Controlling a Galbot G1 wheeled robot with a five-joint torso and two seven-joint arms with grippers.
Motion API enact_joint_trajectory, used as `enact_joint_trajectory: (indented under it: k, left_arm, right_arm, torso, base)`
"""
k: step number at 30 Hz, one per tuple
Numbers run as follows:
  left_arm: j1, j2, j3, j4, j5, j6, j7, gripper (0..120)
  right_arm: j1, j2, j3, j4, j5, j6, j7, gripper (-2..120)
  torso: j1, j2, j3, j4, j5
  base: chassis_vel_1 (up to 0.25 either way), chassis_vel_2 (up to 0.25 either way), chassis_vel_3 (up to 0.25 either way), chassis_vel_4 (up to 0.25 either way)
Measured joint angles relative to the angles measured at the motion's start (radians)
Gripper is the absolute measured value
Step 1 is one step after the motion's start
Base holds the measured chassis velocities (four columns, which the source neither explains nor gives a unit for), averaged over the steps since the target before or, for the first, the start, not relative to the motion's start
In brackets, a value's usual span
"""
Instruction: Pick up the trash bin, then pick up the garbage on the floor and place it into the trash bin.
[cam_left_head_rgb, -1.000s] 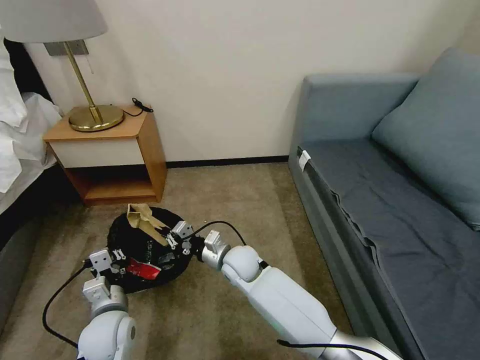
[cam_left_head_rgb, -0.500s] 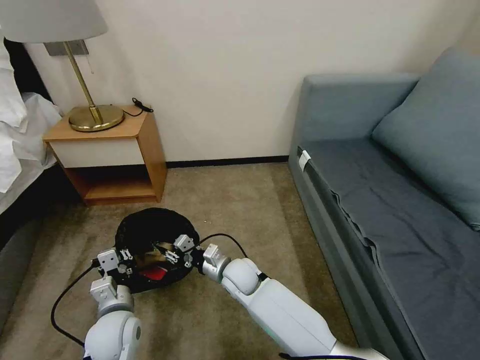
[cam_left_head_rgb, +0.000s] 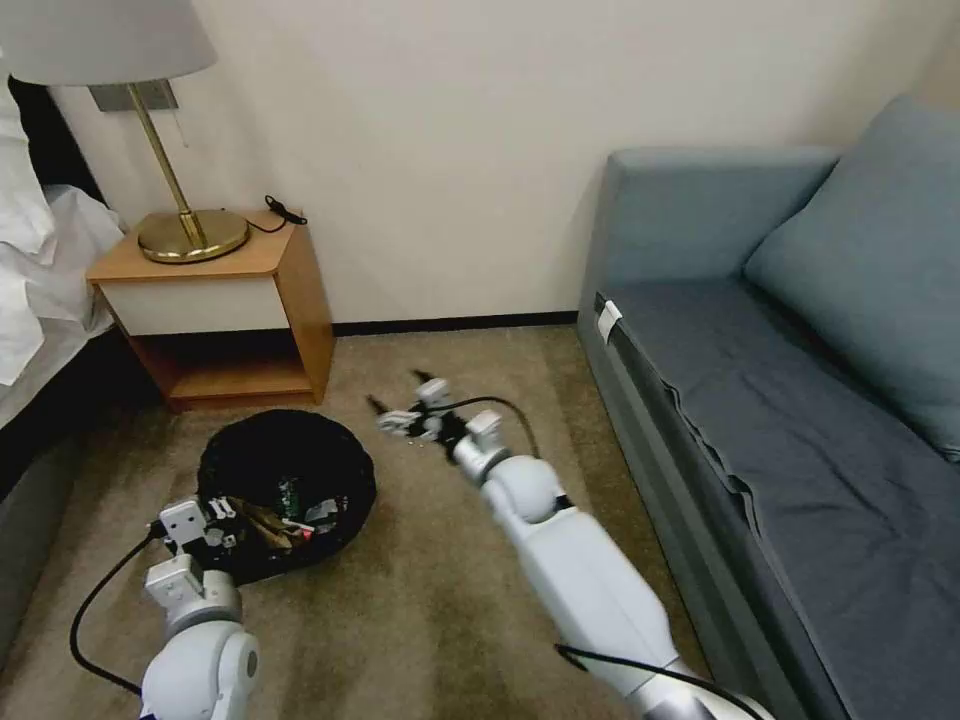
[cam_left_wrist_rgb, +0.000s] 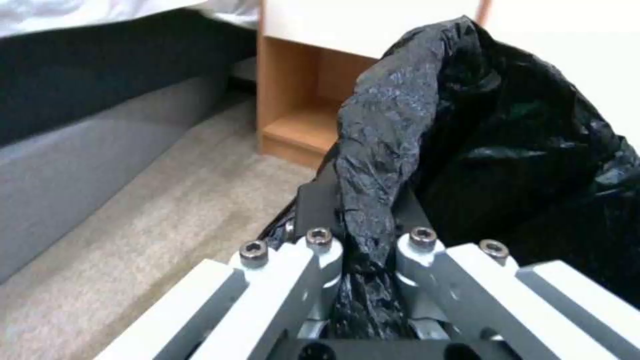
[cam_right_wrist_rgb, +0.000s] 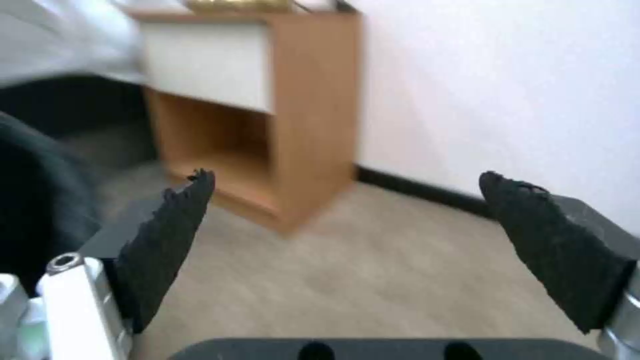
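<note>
The trash bin, lined with a crinkly black bag, sits low over the carpet at the left. My left gripper is shut on its near rim; in the left wrist view the left gripper pinches a fold of the black bag. Garbage lies inside the bin: crumpled brown paper and a green-labelled bottle. My right gripper hangs open and empty above the carpet, to the right of the bin. Its black fingertips stand wide apart in the right wrist view.
A wooden nightstand with a brass lamp stands behind the bin, beside the bed at the left. A blue-grey sofa runs along the right. Bare carpet lies between them.
The brown paper left my right gripper and now lies in the bin. The right gripper has pulled out of the bin, up and to the right, and the bin has shifted slightly left.
</note>
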Motion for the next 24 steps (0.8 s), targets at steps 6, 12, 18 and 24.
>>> enact_joint_trajectory:
  k: [6,12,18,24]
  left_arm:
    - [-0.023,0.018,-0.003,0.029,-0.149,-0.025,-0.075,4]
    - [-0.035,0.022,-0.004,0.014,-0.338,-0.026,-0.131,4]
    - [-0.043,0.034,-0.023,0.04,-0.445,0.002,-0.202,4]
    - [-0.035,0.046,-0.03,0.105,-0.457,-0.031,-0.189,4]
  right_arm:
    - [-0.064,-0.013,0.136,-0.112,-0.072,0.032,0.011,100]
    - [-0.12,-0.014,0.206,-0.137,-0.119,0.057,0.013,100]
    - [-0.169,0.016,0.228,-0.115,-0.147,0.062,0.012,100]
    - [-0.205,0.046,0.237,-0.102,-0.207,0.09,-0.023,100]
  torso:
    - [0.0,0.0,0.0,0.0002,0.0001]
    - [0.0,0.0,0.0,-0.0001,0.0001]
    - [0.0,0.0,0.0,0.0002,-0.0001]
    - [0.0,0.0,0.0,0.0004,0.0001]
  base:
    - [0.0,0.0,0.0,0.0]
    - [0.0,0.0,0.0,0.0]
    - [0.0,0.0,0.0,0.0]
    - [0.0,0.0,0.0,0.0]
